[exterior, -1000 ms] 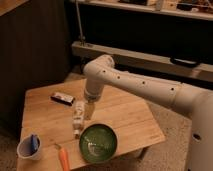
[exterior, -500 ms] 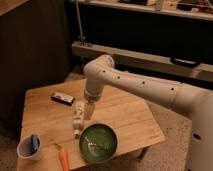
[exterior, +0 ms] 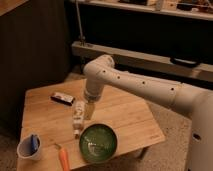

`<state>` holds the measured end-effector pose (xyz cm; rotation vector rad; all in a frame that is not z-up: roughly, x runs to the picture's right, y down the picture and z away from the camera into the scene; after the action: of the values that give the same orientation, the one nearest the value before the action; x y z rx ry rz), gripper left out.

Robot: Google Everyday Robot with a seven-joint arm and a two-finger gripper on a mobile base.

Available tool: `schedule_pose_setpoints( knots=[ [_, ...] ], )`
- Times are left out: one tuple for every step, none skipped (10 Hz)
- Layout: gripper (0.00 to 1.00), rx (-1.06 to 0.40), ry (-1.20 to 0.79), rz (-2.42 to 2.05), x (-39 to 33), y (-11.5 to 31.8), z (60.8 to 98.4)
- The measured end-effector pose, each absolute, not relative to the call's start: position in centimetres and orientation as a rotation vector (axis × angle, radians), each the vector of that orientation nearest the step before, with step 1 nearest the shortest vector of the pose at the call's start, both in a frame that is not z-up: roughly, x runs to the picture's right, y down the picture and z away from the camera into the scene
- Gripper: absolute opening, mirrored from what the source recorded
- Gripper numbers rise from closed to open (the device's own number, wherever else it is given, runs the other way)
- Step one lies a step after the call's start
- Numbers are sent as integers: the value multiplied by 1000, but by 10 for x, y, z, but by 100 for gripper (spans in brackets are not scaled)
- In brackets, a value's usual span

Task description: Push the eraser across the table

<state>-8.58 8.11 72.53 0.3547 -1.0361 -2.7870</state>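
The eraser (exterior: 62,98), a small flat black block with a pale top, lies on the far left part of the light wooden table (exterior: 131,116). My gripper (exterior: 89,108) hangs from the white arm, pointing down over the middle of the table. It is to the right of the eraser and a short way nearer the front, apart from it. A clear small bottle (exterior: 78,116) lies right beside the gripper on its left; whether the two touch I cannot tell.
A green bowl (exterior: 98,143) sits near the table's front edge, just below the gripper. A white cup (exterior: 28,148) holding something blue stands at the front left corner, with an orange carrot (exterior: 64,159) next to it. Dark shelving runs behind the table.
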Motion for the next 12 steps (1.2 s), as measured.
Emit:
schedule_pose_setpoints(
  knots=[
    [79,355,-1036,-2787,-86,81,725],
    [79,355,-1036,-2787,-86,81,725],
    [79,355,-1036,-2787,-86,81,725],
    [79,355,-1036,-2787,-86,81,725],
    [79,355,-1036,-2787,-86,81,725],
    [79,355,-1036,-2787,-86,81,725],
    [79,355,-1036,-2787,-86,81,725],
    [79,354,-1032,-2787,-85,80,726],
    [79,348,-1016,-2790,-84,77,726],
    [79,330,-977,-2799,-84,63,729],
    [79,316,-962,-2803,-85,52,733],
    [77,305,-941,-2819,-87,33,740]
  ],
)
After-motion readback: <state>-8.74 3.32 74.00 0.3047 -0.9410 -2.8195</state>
